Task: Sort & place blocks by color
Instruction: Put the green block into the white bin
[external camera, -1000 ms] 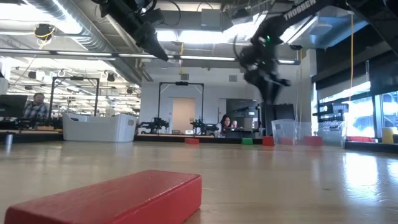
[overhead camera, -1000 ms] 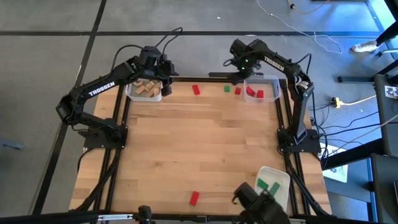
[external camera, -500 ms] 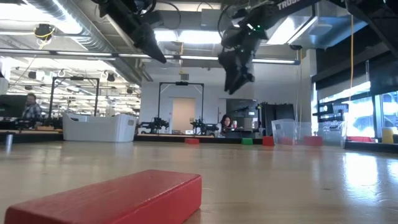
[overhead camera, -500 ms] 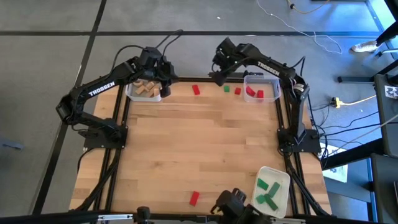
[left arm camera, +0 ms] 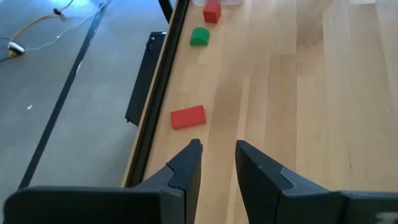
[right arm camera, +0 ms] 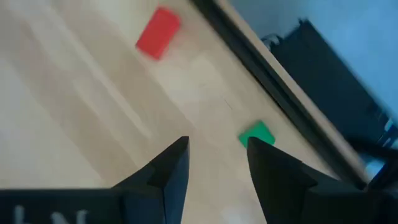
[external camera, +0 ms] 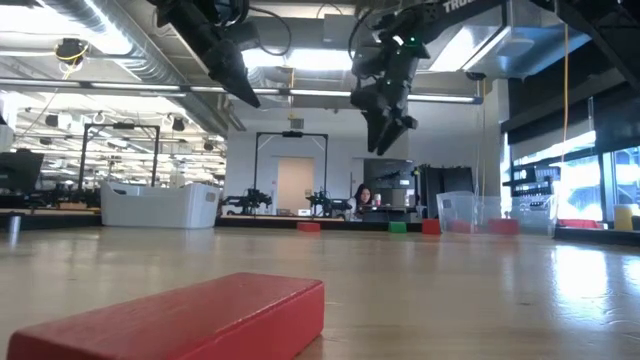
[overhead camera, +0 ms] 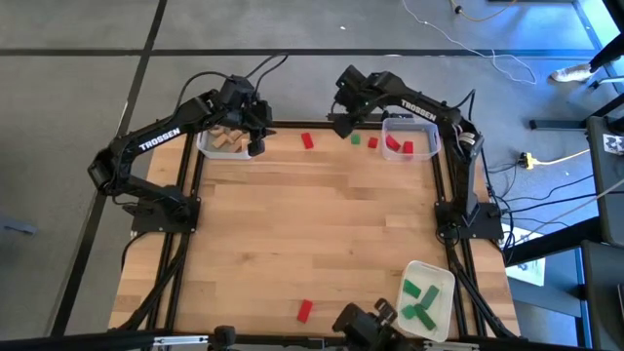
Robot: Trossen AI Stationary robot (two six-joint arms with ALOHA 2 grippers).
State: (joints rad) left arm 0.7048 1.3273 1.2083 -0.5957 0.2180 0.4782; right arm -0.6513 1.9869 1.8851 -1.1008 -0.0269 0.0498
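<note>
Blocks look light and rigid; we'd pinch the green block [overhead camera: 356, 139], upper middle, across its flat sides with the right gripper [overhead camera: 341, 125], jaws slightly apart and empty; left gripper [overhead camera: 255, 144] likewise.

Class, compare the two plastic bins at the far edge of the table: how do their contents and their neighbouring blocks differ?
The white plastic bin on the left holds plain tan wooden blocks; the clear plastic bin on the right holds red blocks. The left gripper hovers at the left bin's edge; the right gripper hangs clear of the right bin. Loose blocks lie between the two bins. Both bins sit along the table's far edge.
</note>
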